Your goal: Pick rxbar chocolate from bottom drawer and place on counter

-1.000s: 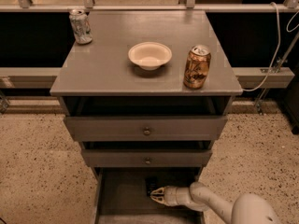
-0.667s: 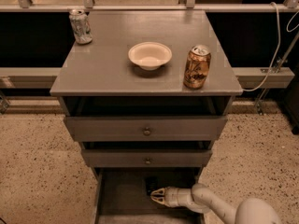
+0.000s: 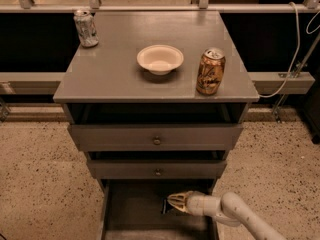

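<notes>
1. While my arm [image 3: 235, 215] reaches in from the lower right of the view, my gripper [image 3: 171, 202] is inside the bottom drawer [image 3: 135, 210], straight below the white bowl [image 3: 160, 59] and a little to its right.
2. My gripper is holding something, but whether it is wide or narrow, I cannot tell.
3. A small dark flat thing, which I take for the chocolate bar [image 3: 164, 209], is held at the tip of my gripper. The two touch.
4. The bottom drawer is pulled out, and two drawers with knobs, the upper one [image 3: 115, 138] and the middle one [image 3: 125, 170], sit between it and the bowl.
5. The bowl stands upright near the middle of the grey counter [image 3: 120, 74].
6. A gold-brown can [image 3: 210, 71] stands upright to the right of the bowl, a bit closer to the front edge, apart from the bowl.
7. A silver can [image 3: 86, 28] stands upright well to the left of the bowl, toward the back corner.
8. Far below the bowl, a speckled floor [image 3: 40, 184] lies on both sides of the drawers.
</notes>
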